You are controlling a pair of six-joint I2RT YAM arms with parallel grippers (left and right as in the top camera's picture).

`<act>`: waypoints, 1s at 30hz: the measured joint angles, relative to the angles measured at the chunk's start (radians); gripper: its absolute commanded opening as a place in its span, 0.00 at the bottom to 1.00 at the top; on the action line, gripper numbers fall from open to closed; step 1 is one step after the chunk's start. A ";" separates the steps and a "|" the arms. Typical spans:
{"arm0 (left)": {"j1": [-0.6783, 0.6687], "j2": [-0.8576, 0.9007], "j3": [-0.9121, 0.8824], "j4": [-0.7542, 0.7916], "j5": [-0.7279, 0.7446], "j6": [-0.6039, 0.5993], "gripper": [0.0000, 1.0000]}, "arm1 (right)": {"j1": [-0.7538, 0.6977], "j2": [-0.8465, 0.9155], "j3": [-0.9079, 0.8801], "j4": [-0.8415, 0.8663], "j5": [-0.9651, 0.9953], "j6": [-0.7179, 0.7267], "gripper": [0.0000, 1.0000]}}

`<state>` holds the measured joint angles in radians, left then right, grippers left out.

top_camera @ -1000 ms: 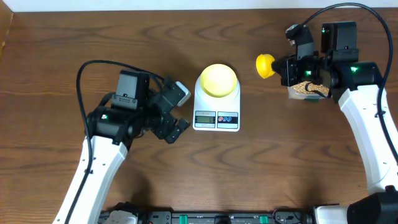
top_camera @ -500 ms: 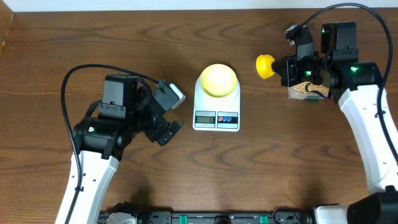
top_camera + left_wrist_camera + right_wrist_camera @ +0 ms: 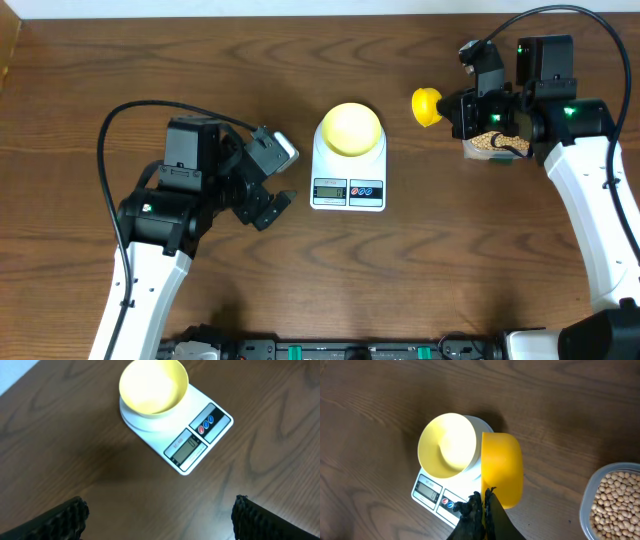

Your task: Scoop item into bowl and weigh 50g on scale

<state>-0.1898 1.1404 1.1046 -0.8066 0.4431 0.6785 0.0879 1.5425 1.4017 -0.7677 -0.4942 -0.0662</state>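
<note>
The scale (image 3: 348,170) sits at the middle of the tabletop (image 3: 100,60), nearer the far edge than the near one, with its display and buttons facing the near edge. The display reads 0. The bowl (image 3: 350,128) stands on the scale's platform, upright, and what shows of its pale inside is bare.

The right hand (image 3: 470,110) is over the far right part of the tabletop, its fingers pinched narrow on the handle of the yellow scoop (image 3: 502,470). The handle itself is almost wholly hidden behind those fingers in the right wrist view. From overhead the scoop's cup hangs between the scale and the clear tub (image 3: 587,505), apart from the bowl. Whether it carries anything I cannot tell.

The beans (image 3: 615,497) lie in the tub, which is mostly covered by the right hand from above and cut off by the frame's right edge in the right wrist view — only a patch of beans shows.

The left hand (image 3: 160,502) hangs over the tabletop left of the scale, spread wide and holding nothing. Only its two black fingertips (image 3: 70,517) poke in at the bottom corners of the left wrist view.
</note>
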 measured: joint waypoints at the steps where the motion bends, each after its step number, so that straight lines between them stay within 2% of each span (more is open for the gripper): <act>1: 0.000 0.000 0.000 0.002 0.000 0.000 0.94 | 0.000 0.000 0.000 0.000 0.000 0.000 0.01; 30: 0.000 0.000 0.000 0.002 0.000 0.001 0.94 | 0.000 0.000 0.000 0.009 0.000 -0.003 0.01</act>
<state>-0.1898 1.1404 1.1046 -0.8047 0.4431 0.6796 0.0879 1.5425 1.4017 -0.7586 -0.4946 -0.0696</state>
